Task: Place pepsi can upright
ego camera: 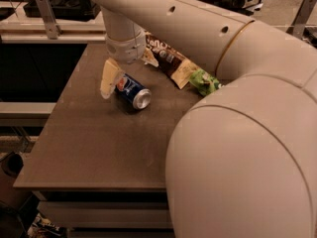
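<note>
The pepsi can [132, 91] is blue with a round logo. It lies on its side on the dark table [94, 148], its silver end facing front right. My gripper [120, 79] hangs from the arm right over the can's far end. It is open, with one cream finger [108, 78] down on the can's left side, at or very near it. The other finger is in view just right of the wrist, in front of the chip bag.
A brown chip bag [171, 61] and a green bag [204, 82] lie behind and to the right of the can. My arm's large cream body [242, 152] blocks the right half of the view. The table's left and front edges drop off to the floor.
</note>
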Available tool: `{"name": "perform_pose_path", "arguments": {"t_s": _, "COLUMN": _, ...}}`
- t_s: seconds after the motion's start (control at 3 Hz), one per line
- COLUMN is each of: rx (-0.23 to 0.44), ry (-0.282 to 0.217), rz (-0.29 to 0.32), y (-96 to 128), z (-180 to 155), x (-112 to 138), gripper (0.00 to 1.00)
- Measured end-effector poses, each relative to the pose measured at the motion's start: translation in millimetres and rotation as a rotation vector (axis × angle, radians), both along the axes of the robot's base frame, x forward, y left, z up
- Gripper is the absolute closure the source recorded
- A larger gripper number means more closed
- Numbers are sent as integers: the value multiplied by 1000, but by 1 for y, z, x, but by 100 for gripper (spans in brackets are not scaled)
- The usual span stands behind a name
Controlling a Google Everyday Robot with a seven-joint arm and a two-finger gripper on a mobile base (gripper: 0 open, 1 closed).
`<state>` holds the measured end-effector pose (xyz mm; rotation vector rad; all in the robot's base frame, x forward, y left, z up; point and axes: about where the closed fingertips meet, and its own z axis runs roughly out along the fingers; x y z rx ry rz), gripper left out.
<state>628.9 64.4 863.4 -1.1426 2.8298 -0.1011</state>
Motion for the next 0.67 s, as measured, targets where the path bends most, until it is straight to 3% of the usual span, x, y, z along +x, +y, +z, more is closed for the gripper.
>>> {"name": "perform_pose_path", "arguments": {"t_s": 0.33, "rx": -1, "ry": 12, "rz": 3, "y": 1, "z": -4, "x": 0, "gripper": 0}}
{"name": "perform_pose_path", "arguments": {"t_s": 0.67, "rx": -11, "ry": 22, "rz": -4, "y": 5, "z": -8, "x": 3, "gripper": 18}}
